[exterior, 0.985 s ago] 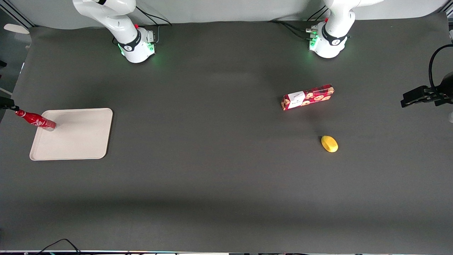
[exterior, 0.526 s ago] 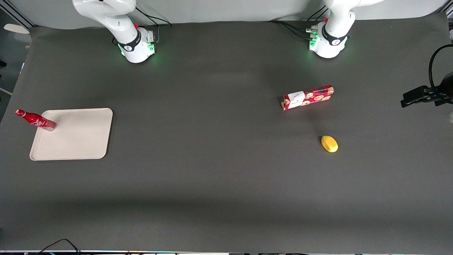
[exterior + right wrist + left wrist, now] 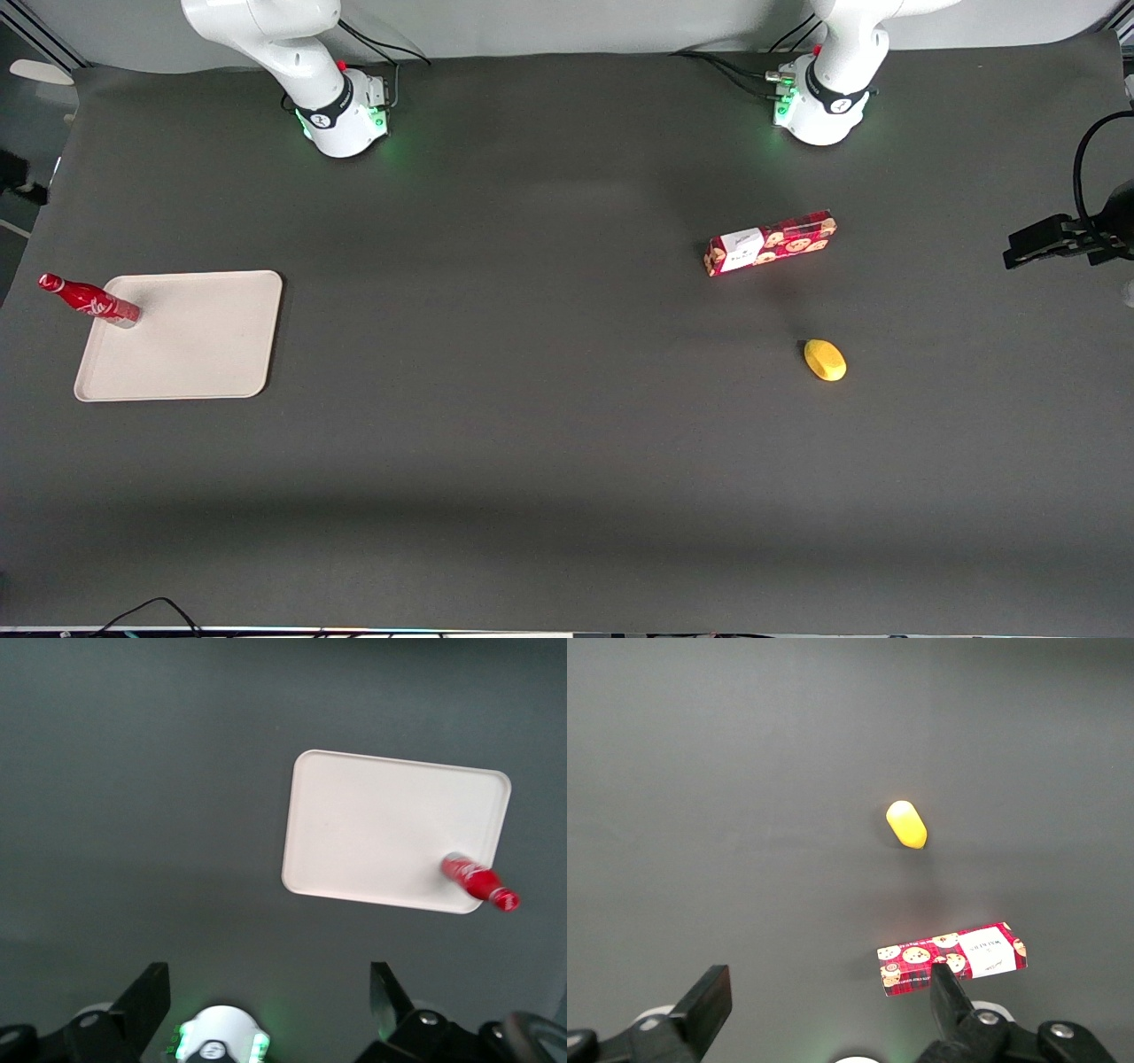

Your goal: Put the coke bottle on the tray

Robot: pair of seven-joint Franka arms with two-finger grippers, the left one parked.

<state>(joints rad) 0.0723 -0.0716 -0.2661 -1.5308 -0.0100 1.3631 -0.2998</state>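
Note:
The coke bottle (image 3: 89, 300) is slim and red with a red cap. It stands upright on a corner of the tray (image 3: 190, 341), on the side farther from the front camera and toward the working arm's end of the table. The tray is flat and beige. Both also show in the right wrist view, the bottle (image 3: 478, 883) on the tray (image 3: 381, 828). My right gripper (image 3: 269, 974) is open and empty, high above the table and well apart from the bottle. The arm's own base shows between its fingers (image 3: 152, 988).
A red cookie box (image 3: 771, 243) and a yellow lemon-like object (image 3: 825, 360) lie toward the parked arm's end of the table. They also show in the left wrist view, the box (image 3: 952, 958) and the yellow object (image 3: 906, 824). The robot bases (image 3: 341, 115) stand at the table's back edge.
One second ago my gripper was right at the bottle's cap. It has since drawn up and away from it. The bottle stays standing on the tray.

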